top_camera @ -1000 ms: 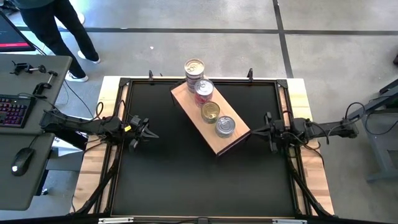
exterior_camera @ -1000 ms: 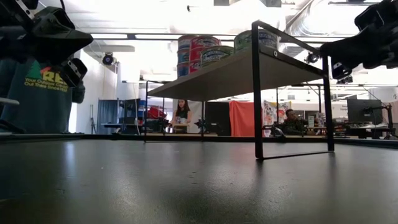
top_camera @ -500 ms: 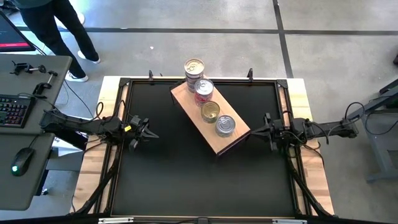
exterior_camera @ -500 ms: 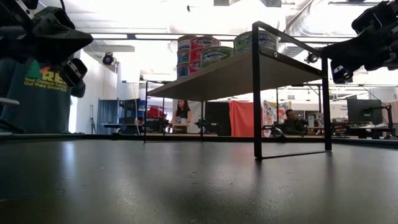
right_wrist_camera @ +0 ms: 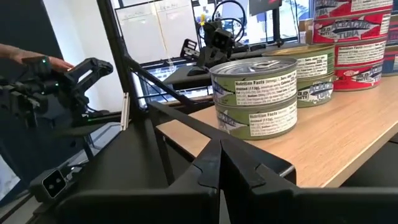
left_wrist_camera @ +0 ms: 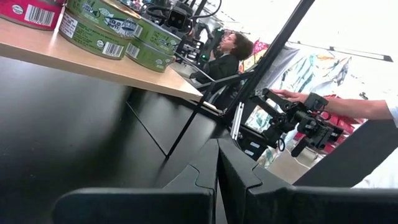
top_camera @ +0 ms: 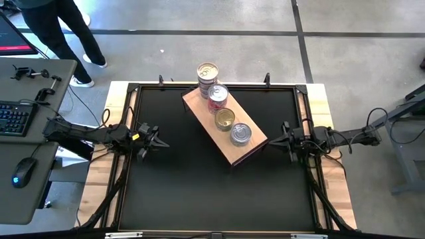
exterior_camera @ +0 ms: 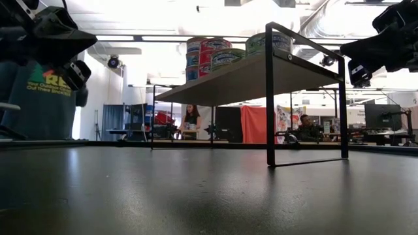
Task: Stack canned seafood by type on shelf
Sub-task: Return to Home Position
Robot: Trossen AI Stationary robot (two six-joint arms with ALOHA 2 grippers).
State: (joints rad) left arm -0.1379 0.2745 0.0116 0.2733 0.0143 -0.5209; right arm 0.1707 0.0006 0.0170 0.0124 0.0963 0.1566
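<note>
I see the left gripper [top_camera: 159, 143] well left of the shelf [top_camera: 231, 153], fingers pressed together, empty. A person [top_camera: 63, 26] stands farther left. Tuna cans [top_camera: 224, 119] sit in four stacks on the shelf, their lids hiding the lower tins from above. The right gripper [top_camera: 271, 141] is near its right end, closed, empty.

High view evenly lit, soft shadows. Low view backlit: ceiling [exterior_camera: 163, 19] glare, shelf [exterior_camera: 241, 81] underside shaded, table [exterior_camera: 196, 189] sheen.

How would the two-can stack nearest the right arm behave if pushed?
The stack is metal tins: likely rigid, dense. Its top can merely rests on the lower lid, so it might slide off. It stands near the shelf end, so it could drop.
</note>
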